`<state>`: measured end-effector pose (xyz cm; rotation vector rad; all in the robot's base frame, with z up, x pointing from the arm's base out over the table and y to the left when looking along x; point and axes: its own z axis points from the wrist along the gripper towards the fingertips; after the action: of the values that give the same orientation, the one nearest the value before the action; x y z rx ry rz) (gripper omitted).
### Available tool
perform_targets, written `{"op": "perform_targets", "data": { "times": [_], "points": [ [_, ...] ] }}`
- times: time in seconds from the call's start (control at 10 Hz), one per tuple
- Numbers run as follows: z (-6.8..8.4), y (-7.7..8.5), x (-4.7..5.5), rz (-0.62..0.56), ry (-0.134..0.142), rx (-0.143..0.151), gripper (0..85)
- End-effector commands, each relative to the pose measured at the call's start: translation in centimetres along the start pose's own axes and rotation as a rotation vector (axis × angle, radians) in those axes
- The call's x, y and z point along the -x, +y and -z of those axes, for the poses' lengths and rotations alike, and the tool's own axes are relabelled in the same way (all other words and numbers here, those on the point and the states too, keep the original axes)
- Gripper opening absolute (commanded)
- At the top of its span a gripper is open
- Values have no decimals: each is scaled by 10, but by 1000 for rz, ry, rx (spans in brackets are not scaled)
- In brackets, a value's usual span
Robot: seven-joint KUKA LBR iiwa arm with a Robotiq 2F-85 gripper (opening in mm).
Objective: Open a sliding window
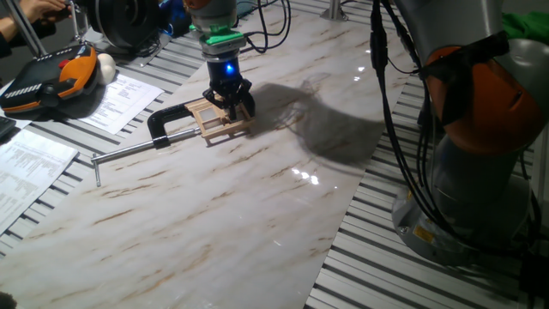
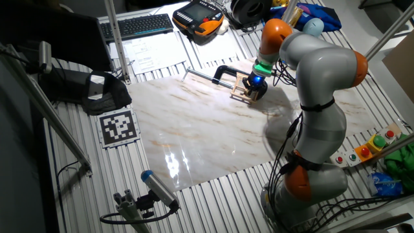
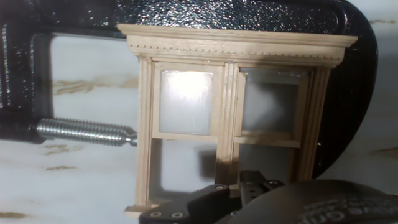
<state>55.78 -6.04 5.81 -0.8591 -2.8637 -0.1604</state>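
Landmark: the C-clamp [image 1: 176, 120], lying flat on the marbled surface [image 1: 257, 223].

1. Left of the clamp body, its steel bar [image 1: 129, 152] runs out across the surface. In the hand view, the threaded screw [image 3: 84, 132] presses against the left upright of the sliding window [image 3: 233, 118]. Judged from this, the clamp is what fixes the frame; do not push toward the screw side hard enough to lever the frame out of it.

2. Inside the clamp's mouth lies the sliding window, flat on the surface, with two panes side by side. In the hand view both sashes sit toward the cornice, with open gaps below them toward the tool.

3. At the frame's sill end, on the side away from the bar, the tool [image 1: 230, 105] stands vertically over the window. Its fingers seem to touch the frame, but whether they pinch any part cannot be told; the hand view shows only dark tool parts at the bottom edge.

4. Recommended: bear on a sash rail, not the outer frame. Move parallel to the uprights, with light downward force, to avoid jamming the sash.
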Motion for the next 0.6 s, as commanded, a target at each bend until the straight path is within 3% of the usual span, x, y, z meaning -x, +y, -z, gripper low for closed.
{"op": "perform_targets", "data": {
  "times": [0.0,0.5],
  "points": [
    [4,1,0,10,-5,0,0],
    [21,3,-2,93,-53,-11,0]
  ]
}}
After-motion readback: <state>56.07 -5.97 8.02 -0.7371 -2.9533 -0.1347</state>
